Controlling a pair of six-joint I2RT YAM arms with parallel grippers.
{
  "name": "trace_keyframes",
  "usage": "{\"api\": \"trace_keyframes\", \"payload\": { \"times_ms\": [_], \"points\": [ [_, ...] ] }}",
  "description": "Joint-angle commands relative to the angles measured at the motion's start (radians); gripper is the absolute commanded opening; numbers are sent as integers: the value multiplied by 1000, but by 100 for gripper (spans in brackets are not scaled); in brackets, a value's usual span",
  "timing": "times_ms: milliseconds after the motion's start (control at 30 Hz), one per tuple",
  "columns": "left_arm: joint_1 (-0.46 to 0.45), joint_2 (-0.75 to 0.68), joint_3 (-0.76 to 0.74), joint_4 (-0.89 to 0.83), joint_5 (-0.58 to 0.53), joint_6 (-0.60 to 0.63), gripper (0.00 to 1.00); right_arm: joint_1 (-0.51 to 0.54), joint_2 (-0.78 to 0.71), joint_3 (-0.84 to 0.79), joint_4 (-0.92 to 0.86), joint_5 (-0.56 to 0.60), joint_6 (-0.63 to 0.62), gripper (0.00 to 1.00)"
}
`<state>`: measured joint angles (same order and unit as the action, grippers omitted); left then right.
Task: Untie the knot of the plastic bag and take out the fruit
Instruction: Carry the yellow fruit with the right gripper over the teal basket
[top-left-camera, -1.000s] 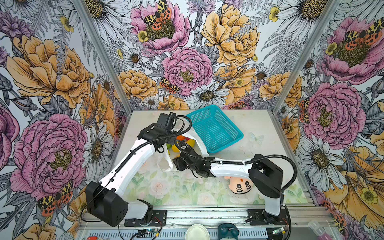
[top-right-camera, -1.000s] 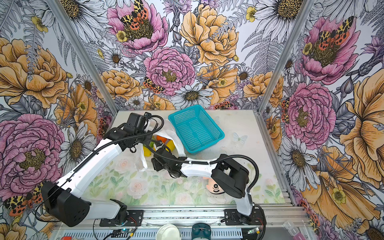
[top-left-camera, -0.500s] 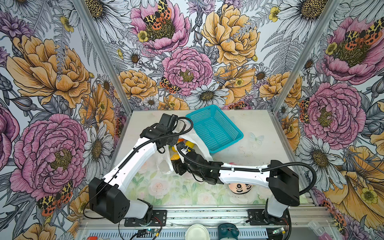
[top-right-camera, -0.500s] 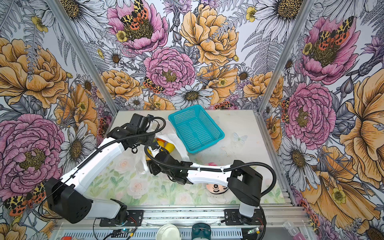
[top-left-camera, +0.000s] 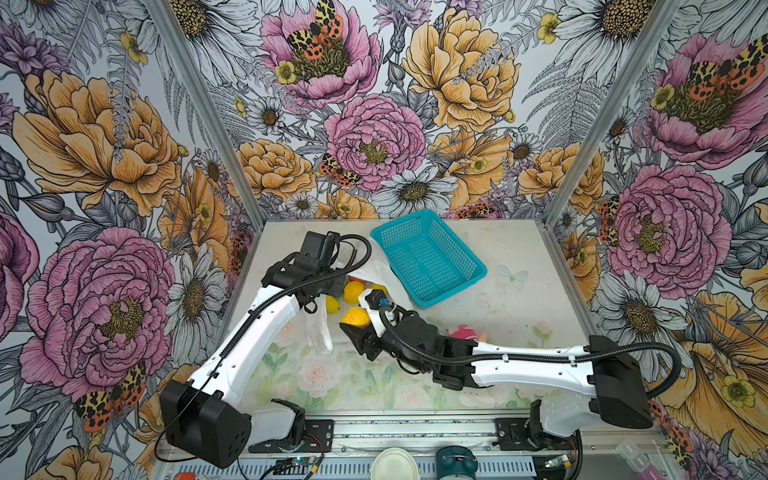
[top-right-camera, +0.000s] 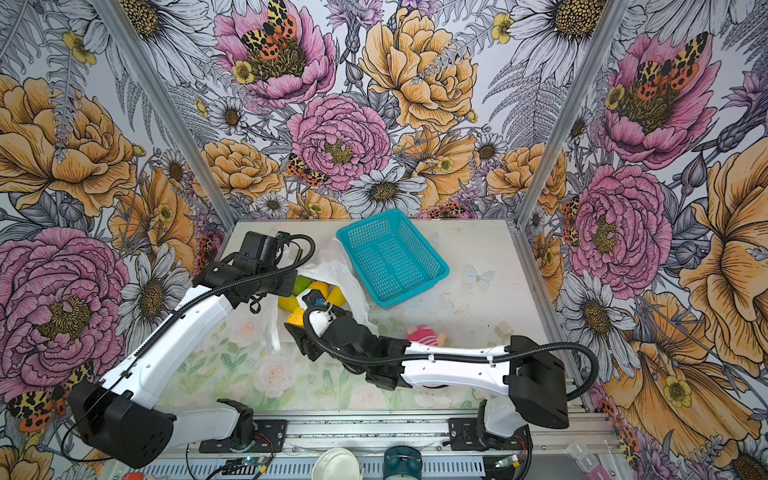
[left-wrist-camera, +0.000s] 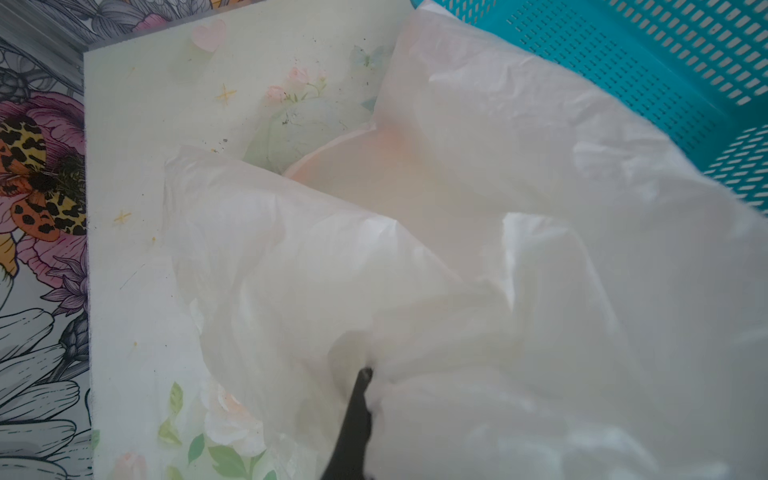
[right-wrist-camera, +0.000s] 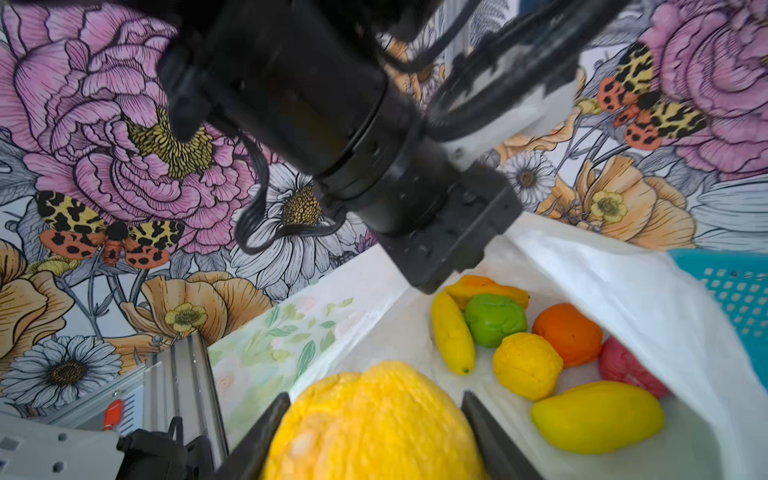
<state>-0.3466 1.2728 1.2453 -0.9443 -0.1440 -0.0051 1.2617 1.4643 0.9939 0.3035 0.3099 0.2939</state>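
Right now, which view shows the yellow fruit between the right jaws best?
The right wrist view: the yellow fruit fills the foreground between the two dark jaws, slightly blurred. In both top views it is only a small yellow patch near the plastic bag. The left wrist view shows bag film alone, no fruit.

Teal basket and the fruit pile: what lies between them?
The plastic bag's raised white wall stands between the fruit and the teal basket, shown in the right wrist view.

Crinkly translucent plastic bag (left-wrist-camera: 498, 166), soft-sheened fruit (right-wrist-camera: 594, 415), perforated plastic basket (top-left-camera: 428, 259).
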Motion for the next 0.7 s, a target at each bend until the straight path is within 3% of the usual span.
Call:
{"api": "trace_keyframes", "payload": {
  "times_ms": [0, 200, 300, 467, 667],
  "points": [
    [14, -28, -23, 4, 51, -18, 0, -17, -152, -89, 62, 126, -42, 34],
    [22, -66, -44, 22, 86, 1, 0, -173, -476, -247, -54, 285, 13, 36],
    [48, -63, -43, 30, 106, 8, 0, -333, -532, -264, -128, 241, 90, 36],
    [62, -65, -48, 48, 156, 23, 0, -538, -350, -108, -332, 133, 142, 36],
    [20, -82, -58, 70, 133, 43, 0, -652, -104, 57, -427, -57, 119, 40]
  ]
}}
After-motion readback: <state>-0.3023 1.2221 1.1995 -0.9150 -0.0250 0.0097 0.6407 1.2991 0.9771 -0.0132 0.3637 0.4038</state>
